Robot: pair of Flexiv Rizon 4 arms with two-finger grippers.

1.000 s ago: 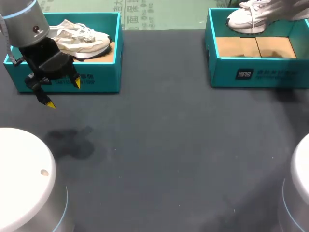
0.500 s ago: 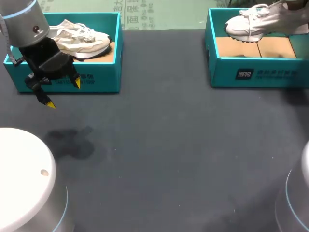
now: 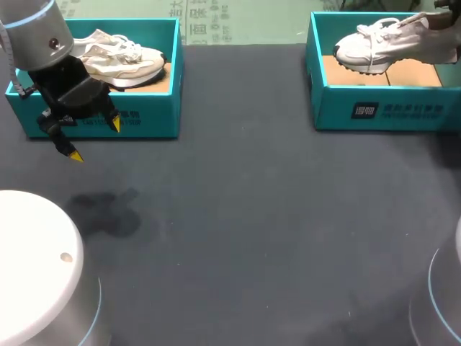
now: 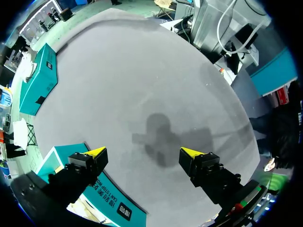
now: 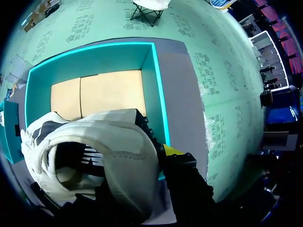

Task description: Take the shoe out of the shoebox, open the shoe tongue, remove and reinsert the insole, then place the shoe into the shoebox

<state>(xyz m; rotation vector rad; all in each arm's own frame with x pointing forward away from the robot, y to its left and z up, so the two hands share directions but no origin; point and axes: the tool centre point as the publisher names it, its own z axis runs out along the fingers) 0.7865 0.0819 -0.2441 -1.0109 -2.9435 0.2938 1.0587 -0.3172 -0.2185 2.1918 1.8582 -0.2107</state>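
Two shoes are in view, but only one is in play. The white sneaker (image 3: 382, 42) hangs over the right shoebox (image 3: 374, 112), toe pointing toward the table's middle and heel toward the far right corner, where the right gripper (image 5: 165, 152) has it. In the right wrist view one yellow-tipped finger presses the outside of the heel collar. The other finger is hidden, most likely inside the shoe, so I judge the gripper to be clamped on the heel rim rather than see it plainly.

That grip is the main risk. A pinch on soft padded collar, with the whole shoe cantilevered ahead of it, could let the toe sag or the heel slide free — and a dropped sneaker might land on the box wall or roll onto its side. The toe also hangs at about the height of the box's rim, so carrying it sideways at that height could catch the near teal wall and drag the light box across the table (image 3: 252, 216).

The left gripper (image 3: 95, 139) hangs with fingers wide apart and nothing between them, just in front of the left shoebox (image 3: 144, 119), which holds a cream sneaker (image 3: 119, 56). A careless move there could nudge that box.
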